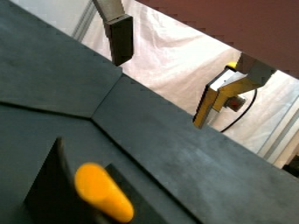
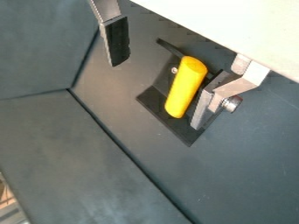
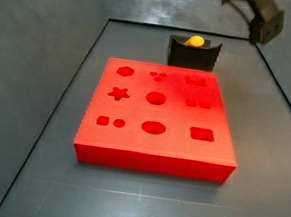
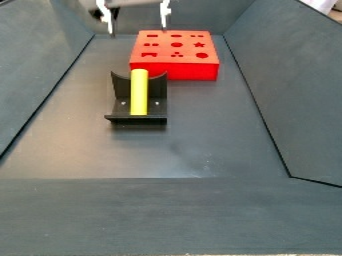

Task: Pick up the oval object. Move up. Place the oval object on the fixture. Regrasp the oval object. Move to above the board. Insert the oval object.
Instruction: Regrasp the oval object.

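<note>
Dark floor (image 4: 201,140); pincer (image 4: 134,12) apart, aloft.

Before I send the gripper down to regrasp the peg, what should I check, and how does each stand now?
1. Peg lies in the fixture notch: ok.
2. Gripper open and empty: ok.
3. Gripper clear of the peg, raised above it: ok.
4. Fingers on either side of the peg's line: ok.
5. Board holes clear: ok.
6. Peg squarely seated: cannot tell.
</note>
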